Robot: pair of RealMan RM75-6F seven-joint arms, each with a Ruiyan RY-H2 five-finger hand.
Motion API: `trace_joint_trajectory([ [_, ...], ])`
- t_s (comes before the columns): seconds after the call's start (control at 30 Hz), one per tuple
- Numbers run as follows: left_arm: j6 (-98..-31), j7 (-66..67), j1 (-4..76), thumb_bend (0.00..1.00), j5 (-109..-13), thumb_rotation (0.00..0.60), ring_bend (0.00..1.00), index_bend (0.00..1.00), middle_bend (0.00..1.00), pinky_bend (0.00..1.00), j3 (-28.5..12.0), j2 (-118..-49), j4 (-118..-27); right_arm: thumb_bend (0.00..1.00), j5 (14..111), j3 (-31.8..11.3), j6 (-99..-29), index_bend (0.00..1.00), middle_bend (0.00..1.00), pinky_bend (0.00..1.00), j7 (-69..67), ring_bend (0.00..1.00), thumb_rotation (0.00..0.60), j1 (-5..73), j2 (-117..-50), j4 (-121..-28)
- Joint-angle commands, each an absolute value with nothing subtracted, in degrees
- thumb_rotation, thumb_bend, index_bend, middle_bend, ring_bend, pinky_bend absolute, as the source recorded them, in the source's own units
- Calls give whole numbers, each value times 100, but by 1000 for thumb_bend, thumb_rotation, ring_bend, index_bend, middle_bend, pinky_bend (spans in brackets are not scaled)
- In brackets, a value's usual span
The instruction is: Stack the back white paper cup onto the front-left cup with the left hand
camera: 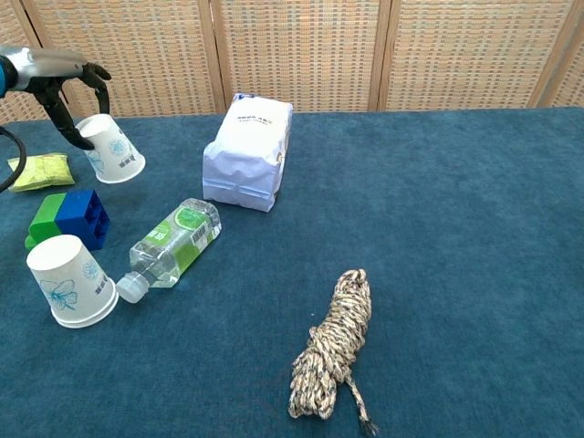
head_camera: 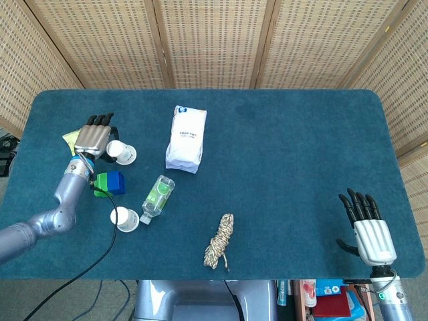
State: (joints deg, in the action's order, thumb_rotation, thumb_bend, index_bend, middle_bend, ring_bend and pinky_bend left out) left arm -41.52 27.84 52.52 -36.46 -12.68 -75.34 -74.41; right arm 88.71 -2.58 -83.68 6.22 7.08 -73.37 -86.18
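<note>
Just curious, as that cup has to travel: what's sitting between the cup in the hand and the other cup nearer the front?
The green-and-blue block lies between the held cup and front cup, shown in both views.

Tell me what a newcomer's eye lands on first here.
The left hand at the back left, holding a tilted white cup off the blue table. Next, the white bag at mid-back and the rope coil near the front. A second cup stands upside down, front left.

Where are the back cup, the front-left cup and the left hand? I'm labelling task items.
back cup (camera: 113,151), chest view, its side wall
front-left cup (camera: 71,278), chest view, its side wall
left hand (head_camera: 94,138), head view, back of the hand
</note>
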Motion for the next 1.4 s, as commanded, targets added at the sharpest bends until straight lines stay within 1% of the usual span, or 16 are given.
trace_joint_trajectory([
  [0.03,-4656,2326,4817,209,-4340,600,0,502,0,0,-1481,-5952,-9708,45,8907,-243,-8399,0,0,0,611,0,600,701,-7334,-8640],
  [0.13,-4576,2090,4641,208,-4588,600,0,502,0,0,-1466,-5355,-10465,45,8915,-241,-8413,0,0,0,593,0,600,695,-7327,-8649],
  [0.23,-4434,1838,4486,208,-4829,600,0,502,0,0,-1416,-4893,-11003,45,8921,-237,-8426,0,0,0,575,0,600,689,-7320,-8656],
  [0.4,-4342,1678,4268,208,-5339,600,0,502,0,0,-1241,-4453,-11455,45,8928,-236,-8442,0,0,0,543,0,600,682,-7307,-8668],
  [0.6,-4220,1461,4057,208,-5856,600,0,502,0,0,-982,-4301,-11646,45,8950,-230,-8464,0,0,0,534,0,600,676,-7301,-8685],
  [0.87,-4190,1133,3893,209,-6396,600,0,502,0,0,-821,-4274,-11632,44,8928,-241,-8458,0,0,0,532,0,600,676,-7305,-8681],
  [1.2,-3881,1018,3976,208,-6461,600,0,502,0,0,-693,-4045,-11610,45,8927,-245,-8467,0,0,0,525,0,600,674,-7306,-8678],
  [1.4,-3869,1175,4043,208,-6398,600,0,502,0,0,-586,-4207,-11526,45,8948,-244,-8496,0,0,0,508,0,600,665,-7298,-8685],
])
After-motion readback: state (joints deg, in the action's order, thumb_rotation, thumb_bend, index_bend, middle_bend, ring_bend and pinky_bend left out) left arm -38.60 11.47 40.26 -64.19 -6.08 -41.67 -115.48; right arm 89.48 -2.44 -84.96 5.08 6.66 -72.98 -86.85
